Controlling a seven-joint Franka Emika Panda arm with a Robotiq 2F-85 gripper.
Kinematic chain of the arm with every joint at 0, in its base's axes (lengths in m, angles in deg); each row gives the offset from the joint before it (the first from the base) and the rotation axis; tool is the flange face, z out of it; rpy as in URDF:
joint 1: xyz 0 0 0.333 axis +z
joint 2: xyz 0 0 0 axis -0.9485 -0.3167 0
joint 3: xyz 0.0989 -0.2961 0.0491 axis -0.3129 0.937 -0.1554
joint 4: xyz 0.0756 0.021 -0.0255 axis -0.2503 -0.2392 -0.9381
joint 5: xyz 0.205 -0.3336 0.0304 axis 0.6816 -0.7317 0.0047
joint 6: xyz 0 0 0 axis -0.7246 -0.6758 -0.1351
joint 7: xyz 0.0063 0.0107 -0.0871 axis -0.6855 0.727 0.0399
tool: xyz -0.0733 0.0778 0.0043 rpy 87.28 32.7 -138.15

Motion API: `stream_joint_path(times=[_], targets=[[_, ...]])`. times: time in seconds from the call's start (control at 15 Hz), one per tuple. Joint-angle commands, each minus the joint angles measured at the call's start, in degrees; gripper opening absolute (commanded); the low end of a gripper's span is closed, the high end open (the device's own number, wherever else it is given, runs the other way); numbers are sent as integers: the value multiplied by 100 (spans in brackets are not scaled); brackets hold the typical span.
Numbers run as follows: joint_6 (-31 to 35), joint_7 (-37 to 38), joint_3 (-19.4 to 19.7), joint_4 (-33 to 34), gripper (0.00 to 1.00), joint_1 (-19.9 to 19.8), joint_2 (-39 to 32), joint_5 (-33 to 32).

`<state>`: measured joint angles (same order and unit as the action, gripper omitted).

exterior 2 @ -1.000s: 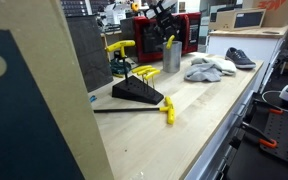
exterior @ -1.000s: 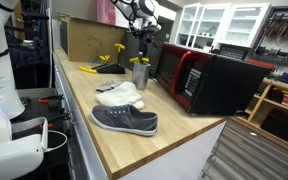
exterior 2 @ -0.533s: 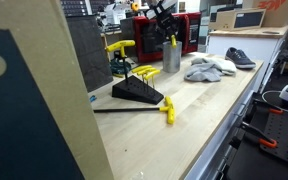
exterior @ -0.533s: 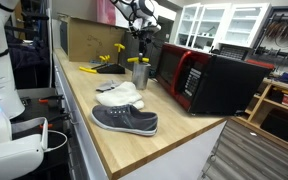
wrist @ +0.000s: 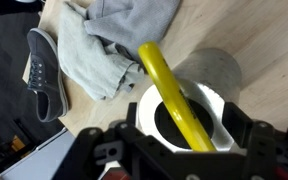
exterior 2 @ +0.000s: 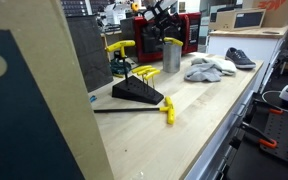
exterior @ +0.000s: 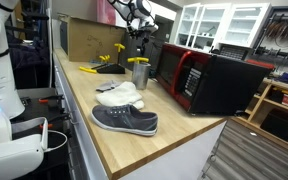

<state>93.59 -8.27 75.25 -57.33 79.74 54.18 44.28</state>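
I am hovering my gripper (wrist: 181, 130), fingers spread wide and empty, plumb over the metal cup (wrist: 219, 70), minding that neither snags the yellow-handled tool (wrist: 169, 90) leaning inside.

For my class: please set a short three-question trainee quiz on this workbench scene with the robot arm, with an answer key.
1. True or false: the yellow-handled tool stands in the metal cup.
2. What lies on the wooden counter between the cup and the grey shoe? A. a grey cloth B. a sponge C. a plate
3. The gripper hovers above the cup: are its jaws open or shut?
Key: 1 true; 2 A; 3 open.
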Motion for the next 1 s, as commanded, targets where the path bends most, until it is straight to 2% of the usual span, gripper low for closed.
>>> stream_joint_path(times=[0.0,0.53,0.67,0.93], targets=[[-129,74,20,-98,62,122,54,-177],[27,-477,-40,-319,3,109,208,-477],[93,-741,-63,-356,6,83,243,-454],[146,-1104,-67,-424,5,97,264,-460]])
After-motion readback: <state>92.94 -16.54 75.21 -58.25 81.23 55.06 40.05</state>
